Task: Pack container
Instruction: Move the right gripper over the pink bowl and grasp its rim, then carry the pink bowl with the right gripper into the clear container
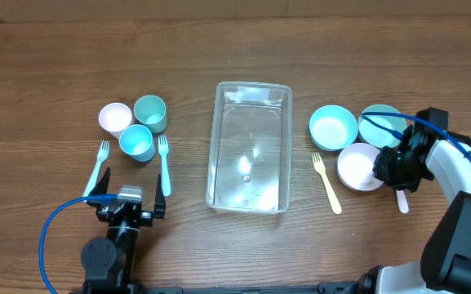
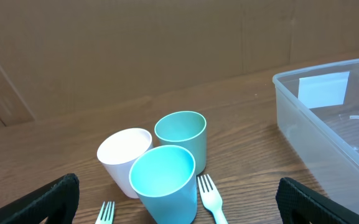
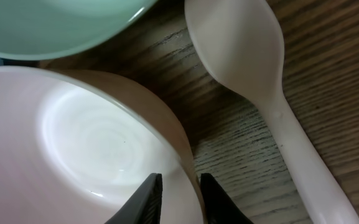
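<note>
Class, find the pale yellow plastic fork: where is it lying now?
In the overhead view, the pale yellow plastic fork lies to the right, between the clear rectangular plastic container and the white round bowl.

Cups (image 1: 137, 126) left of container (image 1: 250, 147), bowls (image 1: 333, 126) right, spoon (image 3: 254, 68) seemingly alongside

The container (image 1: 213, 155), a clear rectangular plastic bin with rounded corners and a rim, stands upright mid-scene, open side up, long sides running near to far.
</note>
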Controlling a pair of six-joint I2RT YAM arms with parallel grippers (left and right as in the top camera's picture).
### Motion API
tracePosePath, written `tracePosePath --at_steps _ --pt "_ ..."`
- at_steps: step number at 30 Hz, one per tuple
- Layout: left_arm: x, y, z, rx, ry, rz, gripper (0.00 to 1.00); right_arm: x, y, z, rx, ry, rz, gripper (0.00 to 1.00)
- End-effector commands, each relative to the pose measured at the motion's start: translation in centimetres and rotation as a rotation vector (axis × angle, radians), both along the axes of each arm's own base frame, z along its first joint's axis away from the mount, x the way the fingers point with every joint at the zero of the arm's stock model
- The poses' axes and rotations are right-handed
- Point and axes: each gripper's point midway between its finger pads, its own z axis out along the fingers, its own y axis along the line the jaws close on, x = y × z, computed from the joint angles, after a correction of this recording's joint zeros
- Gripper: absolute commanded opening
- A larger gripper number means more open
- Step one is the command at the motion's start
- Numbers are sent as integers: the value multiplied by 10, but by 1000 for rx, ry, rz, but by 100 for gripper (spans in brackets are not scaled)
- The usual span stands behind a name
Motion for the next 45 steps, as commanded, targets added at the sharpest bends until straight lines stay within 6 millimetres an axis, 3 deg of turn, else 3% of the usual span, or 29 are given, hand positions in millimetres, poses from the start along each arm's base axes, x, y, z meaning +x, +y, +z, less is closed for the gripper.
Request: tracePosePath --at_steps 1,10,15,20,24,28,32,37,41,45 --pt "0 -2 0 10 -7 -9 100 -1 1 -2 4 6 0 18" --pt "0 -2 0 10 -7 -9 100 1 0 2 1 8 0 4" --pt "0 -2 0 10 -7 -9 100 5 -4 14 -14 -4 -1 4" --pt "0 -2 0 10 -7 -9 100 14 -8 49 -42 -61 -1 4" --pt "0 -2 0 10 -7 -9 100 18 -13 89 -82 -114 0 4" --pt "0 -2 0 10 -7 -9 100 21 -4 124 -101 -180 32 4" --pt "0 -2 0 10 -7 -9 100 29 26 161 -108 -249 130 4" --pt "0 -2 0 10 -7 -9 100 41 97 194 -90 -335 345 4" --pt "0 -2 0 10 -7 -9 100 48 156 201 -47 -408 450 4" --pt "0 -2 0 10 -7 -9 100 54 196 195 -18 -429 524 4"
